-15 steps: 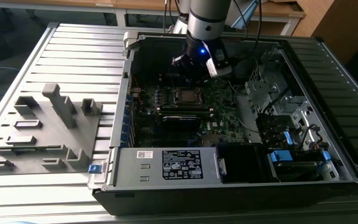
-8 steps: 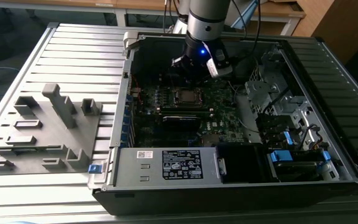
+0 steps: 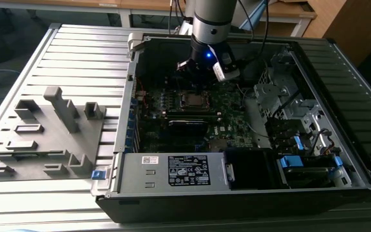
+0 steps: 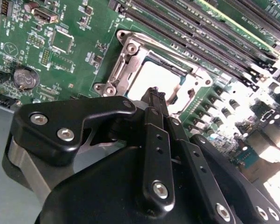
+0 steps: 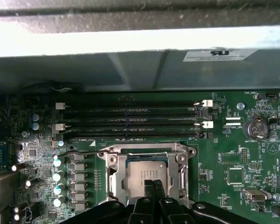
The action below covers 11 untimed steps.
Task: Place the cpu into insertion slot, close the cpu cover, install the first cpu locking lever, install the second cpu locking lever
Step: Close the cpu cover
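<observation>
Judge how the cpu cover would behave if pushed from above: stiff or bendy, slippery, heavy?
Probably stiff: the cpu cover looks like a metal frame lying flat around the cpu. Its bare shiny surface may let the gripper slide. Likely light, given its large square opening.

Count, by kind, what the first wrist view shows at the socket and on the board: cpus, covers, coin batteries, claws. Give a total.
cpu: 1
cover: 1
coin battery: 1
claw: 1
Total: 4
</observation>
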Tool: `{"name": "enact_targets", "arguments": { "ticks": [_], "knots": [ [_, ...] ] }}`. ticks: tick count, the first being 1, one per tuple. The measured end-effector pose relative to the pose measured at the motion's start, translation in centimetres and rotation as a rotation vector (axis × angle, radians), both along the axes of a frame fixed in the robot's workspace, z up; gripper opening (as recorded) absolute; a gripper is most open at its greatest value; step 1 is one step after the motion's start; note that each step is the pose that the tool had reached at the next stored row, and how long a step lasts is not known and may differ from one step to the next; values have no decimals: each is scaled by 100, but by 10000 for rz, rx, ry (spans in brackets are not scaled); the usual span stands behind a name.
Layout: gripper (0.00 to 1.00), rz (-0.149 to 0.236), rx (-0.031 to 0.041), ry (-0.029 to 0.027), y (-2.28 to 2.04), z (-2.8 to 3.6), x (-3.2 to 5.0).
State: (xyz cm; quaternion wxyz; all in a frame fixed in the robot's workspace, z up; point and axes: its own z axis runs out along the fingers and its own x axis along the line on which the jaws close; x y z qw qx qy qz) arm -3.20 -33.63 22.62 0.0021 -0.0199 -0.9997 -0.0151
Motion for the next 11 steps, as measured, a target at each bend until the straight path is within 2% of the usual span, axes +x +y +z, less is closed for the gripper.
{"name": "enact_targets", "arguments": {
  "ticks": [5,11],
  "knots": [
    [11,0,23,-3,0,-3,-1],
    [11,0,23,-75,-9,-66,-4]
  ]
}}
